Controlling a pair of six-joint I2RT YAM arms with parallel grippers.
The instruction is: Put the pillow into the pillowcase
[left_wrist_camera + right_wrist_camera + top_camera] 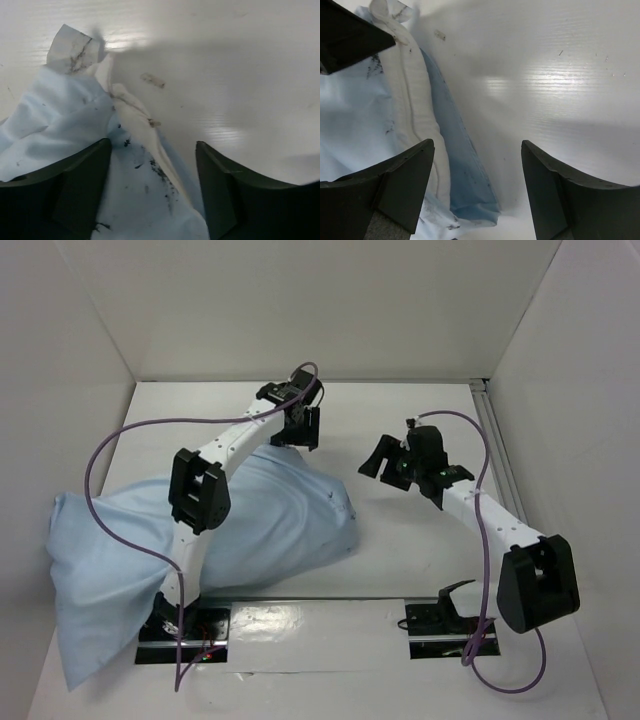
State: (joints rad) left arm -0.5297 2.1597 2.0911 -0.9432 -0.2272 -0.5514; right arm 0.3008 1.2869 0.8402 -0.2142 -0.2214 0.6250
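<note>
The pillowcase (120,540) lies bulging across the left of the overhead frame on the white tabletop (420,410). The pillow (417,115) is evidently inside it, since only a white seam edge and corner tag (72,50) show at its mouth. The left end effector (153,144) hangs over that corner, fingers spread and empty. The right end effector (477,142), likewise spread and holding nothing, hovers beside the open hem, seemingly placed to tuck the exposed edge.
</note>
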